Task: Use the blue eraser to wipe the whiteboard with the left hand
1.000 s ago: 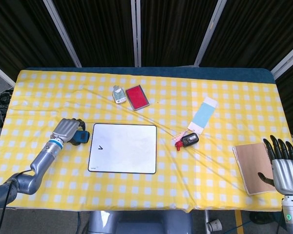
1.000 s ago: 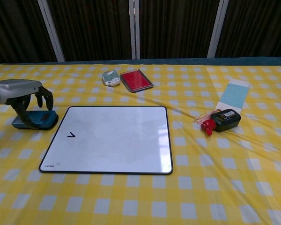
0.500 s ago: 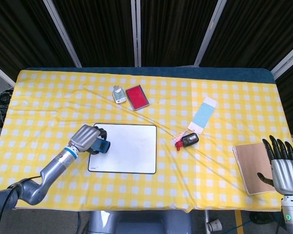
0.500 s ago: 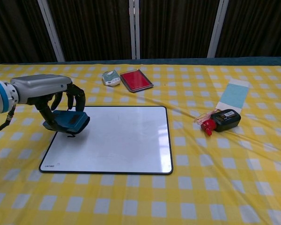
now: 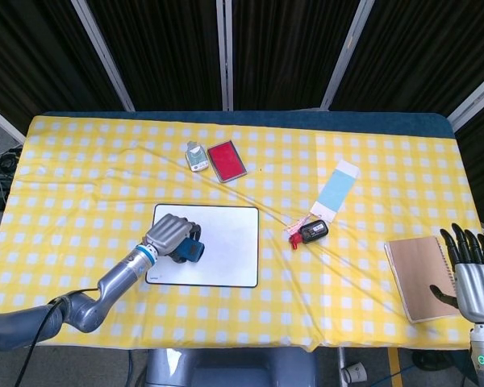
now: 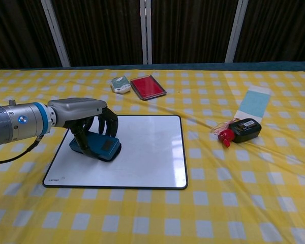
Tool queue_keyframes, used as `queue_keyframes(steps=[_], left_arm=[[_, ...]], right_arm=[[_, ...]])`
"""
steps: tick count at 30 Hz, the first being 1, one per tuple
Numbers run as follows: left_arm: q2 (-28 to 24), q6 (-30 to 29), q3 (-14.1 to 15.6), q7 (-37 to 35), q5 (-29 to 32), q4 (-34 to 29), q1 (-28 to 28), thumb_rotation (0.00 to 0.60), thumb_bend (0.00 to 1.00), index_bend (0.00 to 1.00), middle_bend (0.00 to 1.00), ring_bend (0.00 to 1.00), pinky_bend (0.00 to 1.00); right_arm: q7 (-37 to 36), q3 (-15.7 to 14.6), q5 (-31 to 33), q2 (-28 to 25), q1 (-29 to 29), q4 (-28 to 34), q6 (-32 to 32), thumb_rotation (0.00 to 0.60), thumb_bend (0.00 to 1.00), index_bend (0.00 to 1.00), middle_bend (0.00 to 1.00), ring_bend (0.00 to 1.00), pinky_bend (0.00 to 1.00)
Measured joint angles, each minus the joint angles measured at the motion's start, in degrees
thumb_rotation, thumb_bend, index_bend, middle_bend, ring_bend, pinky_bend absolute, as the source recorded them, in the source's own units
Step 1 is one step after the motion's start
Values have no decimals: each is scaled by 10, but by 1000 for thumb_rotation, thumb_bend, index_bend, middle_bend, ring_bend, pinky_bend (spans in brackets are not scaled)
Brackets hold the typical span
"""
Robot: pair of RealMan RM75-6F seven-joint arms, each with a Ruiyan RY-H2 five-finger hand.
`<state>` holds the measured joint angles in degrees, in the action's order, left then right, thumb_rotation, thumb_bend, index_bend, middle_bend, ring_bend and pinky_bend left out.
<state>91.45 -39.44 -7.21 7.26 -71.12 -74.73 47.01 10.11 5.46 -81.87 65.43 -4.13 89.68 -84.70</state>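
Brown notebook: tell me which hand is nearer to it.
Right. The right hand hovers at the brown notebook's right edge, open, at the table's right end. The left hand is far across the table, holding the blue eraser on the whiteboard.

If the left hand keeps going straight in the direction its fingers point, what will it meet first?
Probably nothing on the whiteboard: the left hand, gripping the blue eraser, points right, and beyond the board's edge the black bottle with the red cap lies roughly in line.
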Motion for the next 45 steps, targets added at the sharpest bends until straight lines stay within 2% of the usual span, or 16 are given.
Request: queue_keyframes(steps=[14,25,30,37,45], left_arm=[[1,12,19,-143,-62,-3,0,600,294,631,464,434,614],[17,6,15,-213,-63,109,-3,600,308,645,475,444,625],[21,0,20,-248,-79,126,-5,600,309,645,475,444,625],[22,-7,33,-278,-106,108,-3,600,308,646,475,444,625],[15,-9,44,-271,-126,62,7,600,308,645,476,444,625]], right_arm=[[7,-2,0,4,-2,-2,3,600,0,33,0,0,0],[9,-1,1,4,-2,-1,1,600,0,33,0,0,0],[10,-2,1,5,-2,-1,3,600,0,33,0,0,0],[9,-2,2,4,-2,0,2,600,0,33,0,0,0],[8,-1,3,3,-2,-1,1,600,0,33,0,0,0]])
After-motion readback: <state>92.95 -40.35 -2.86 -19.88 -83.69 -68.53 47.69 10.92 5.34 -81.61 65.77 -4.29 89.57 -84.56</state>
